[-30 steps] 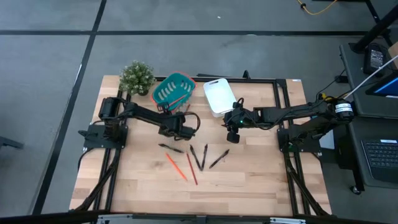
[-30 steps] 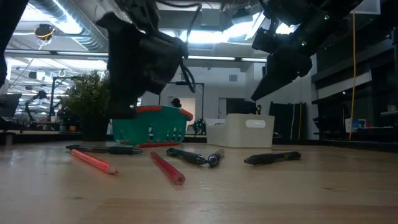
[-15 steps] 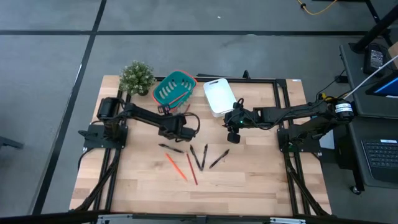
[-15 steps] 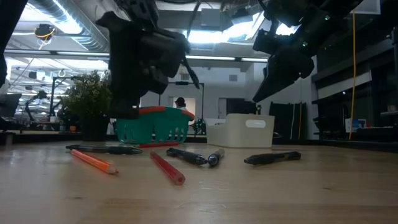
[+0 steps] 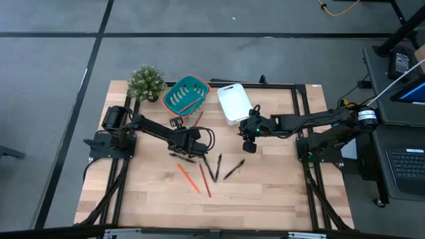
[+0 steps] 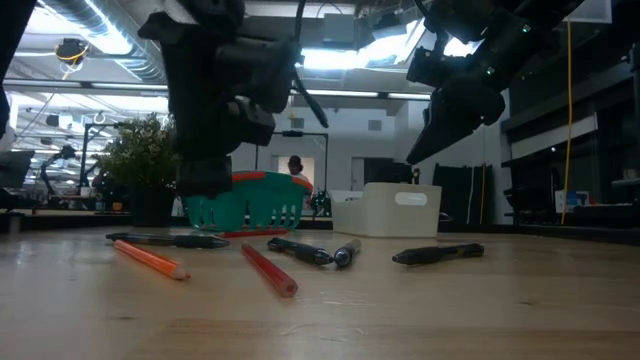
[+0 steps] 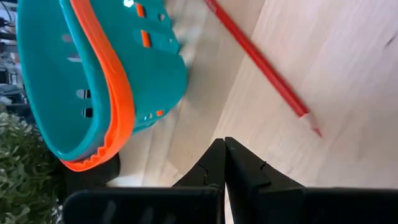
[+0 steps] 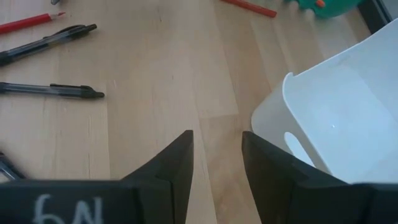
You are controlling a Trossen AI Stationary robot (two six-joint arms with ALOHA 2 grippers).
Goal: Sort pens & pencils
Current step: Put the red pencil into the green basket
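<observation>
A wooden bench holds a loose spread of writing tools near its middle. Four black pens lie fanned out, with two red-orange pencils just beside them toward the left arm's side. A third pencil lies apart from the group, close beside a teal basket with an orange rim at the far edge. A white bin sits next to the basket, and a small potted plant stands at the far left corner.

The left claw has its fingers pressed together and carries nothing. Compared with a second ago it has shifted away from the basket and now hangs low over bare wood between the basket and the pens. Its wrist camera looks back at the basket and the lone pencil.

The right claw has not moved. It hovers above the bench between the white bin and the pens, fingers apart and empty.

None of the pens or pencils on the bench has changed place.
</observation>
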